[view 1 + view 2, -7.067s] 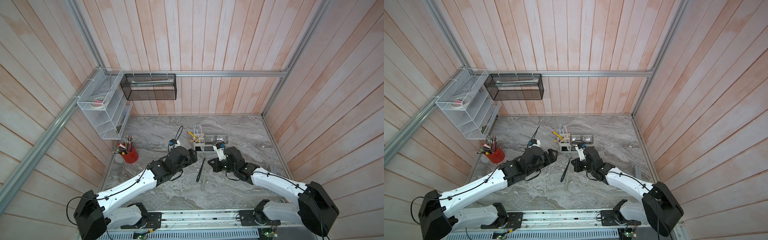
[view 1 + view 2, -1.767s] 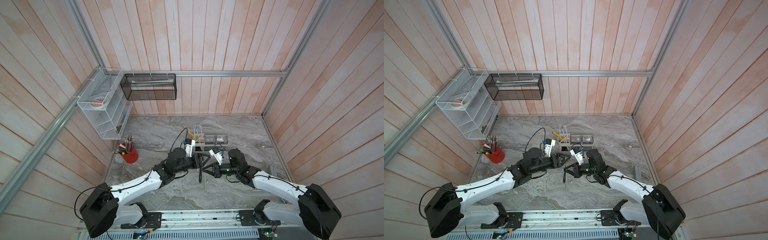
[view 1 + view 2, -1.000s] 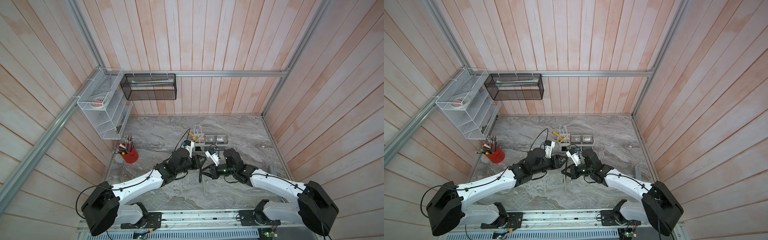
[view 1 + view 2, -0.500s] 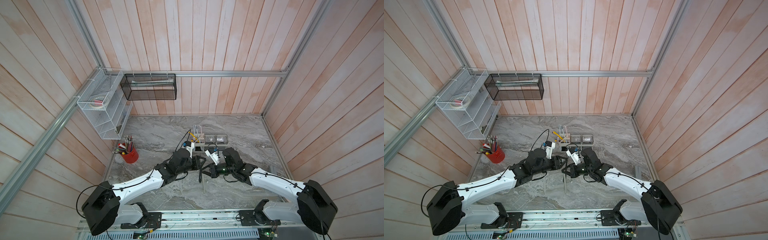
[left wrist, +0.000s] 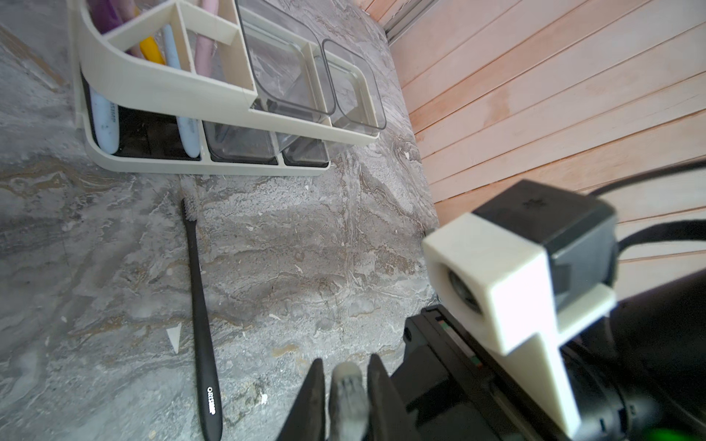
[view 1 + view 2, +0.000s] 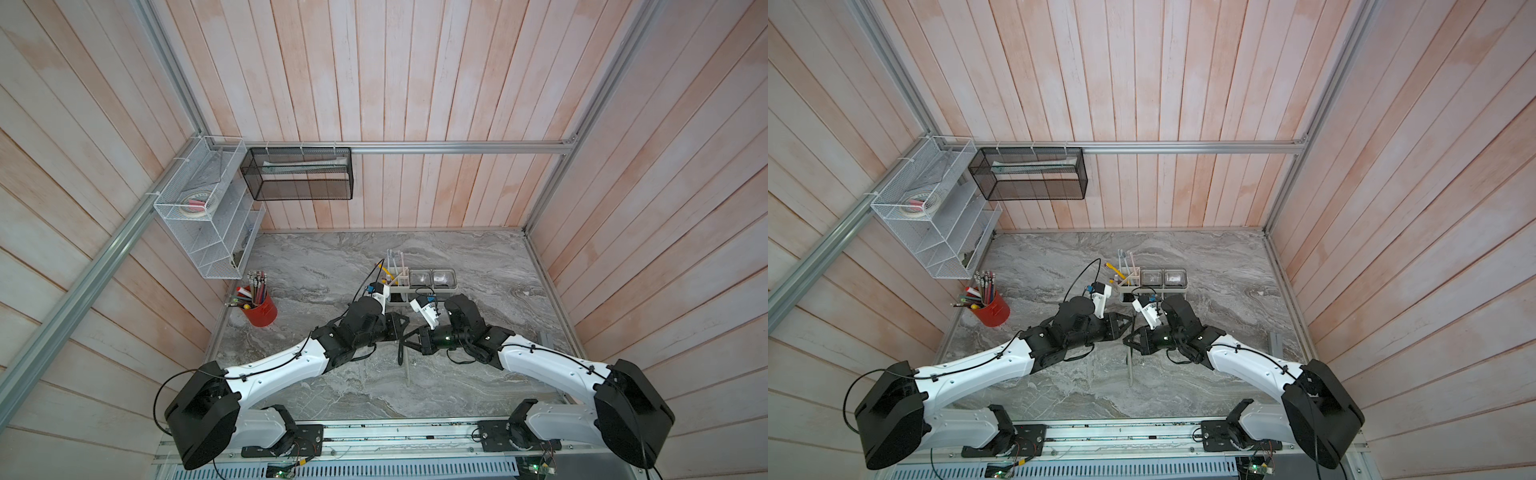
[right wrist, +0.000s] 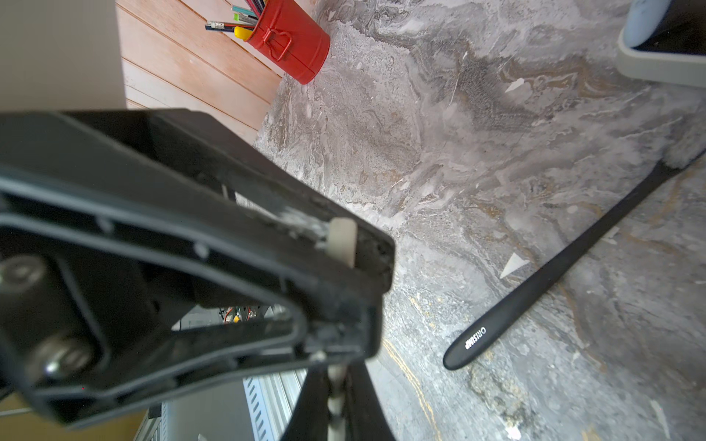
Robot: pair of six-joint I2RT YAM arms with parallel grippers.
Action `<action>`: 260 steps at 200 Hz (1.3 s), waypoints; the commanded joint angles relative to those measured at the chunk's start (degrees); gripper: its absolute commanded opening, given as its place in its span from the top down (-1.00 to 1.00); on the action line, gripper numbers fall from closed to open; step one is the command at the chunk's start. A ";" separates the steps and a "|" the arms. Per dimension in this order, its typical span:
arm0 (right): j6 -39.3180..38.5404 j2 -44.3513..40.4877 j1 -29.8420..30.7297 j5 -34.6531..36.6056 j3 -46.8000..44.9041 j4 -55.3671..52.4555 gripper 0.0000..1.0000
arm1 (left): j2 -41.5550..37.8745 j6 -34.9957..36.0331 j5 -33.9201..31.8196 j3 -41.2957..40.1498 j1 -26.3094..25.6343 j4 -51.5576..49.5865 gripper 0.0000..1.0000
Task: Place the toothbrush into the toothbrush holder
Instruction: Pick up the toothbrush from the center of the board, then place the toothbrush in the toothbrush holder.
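Note:
A pale toothbrush (image 6: 408, 374) hangs tilted above the table between both grippers. My right gripper (image 7: 336, 385) is shut on its handle, seen in both top views (image 6: 406, 343) (image 6: 1126, 340). My left gripper (image 5: 345, 378) is closing on the toothbrush's bristled head (image 5: 345, 385), whose tip pokes out past the left fingers (image 7: 366, 267). The two grippers meet nose to nose just in front of the cream toothbrush holder (image 6: 455, 279) (image 6: 1185, 286) (image 5: 172, 88). Its divided slot section holds several brushes and its two clear cups hold nothing.
A black toothbrush (image 5: 200, 305) (image 7: 554, 267) lies flat on the marble table, head toward the holder, just under the grippers. A red cup of pens (image 6: 262, 311) stands at the left wall. White wire shelves (image 6: 208, 224) and a black mesh basket (image 6: 299, 178) hang on the walls.
The left gripper's jaws have closed in on the toothbrush head. Both arms have moved, and the right gripper has kept its hold.

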 commanded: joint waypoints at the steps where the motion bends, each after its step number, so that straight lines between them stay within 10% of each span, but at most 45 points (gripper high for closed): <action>1: 0.16 0.38 -0.10 -0.34 1.26 -0.70 1.00 | 0.95 0.87 -1.21 1.82 -0.07 -0.86 0.56; 114: -0.56 -1.03 -0.30 0.45 1.61 -2.27 0.99 | 1.42 1.69 -2.36 3.34 -0.07 -3.07 0.89; 157: -2.38 -4.09 -0.45 2.47 3.01 -5.47 0.21 | 2.64 6.83 -7.71 8.92 -0.12 -8.78 1.00; 213: -6.35 -23.96 -5.97 10.48 4.20 -13.08 -0.83 | 3.22 24.68 -30.83 20.23 0.27 -8.78 1.00; 260: -7.73 -37.50 -8.20 13.90 1.97 -14.77 -0.96 | 5.75 40.24 -37.59 21.41 0.74 12.30 1.00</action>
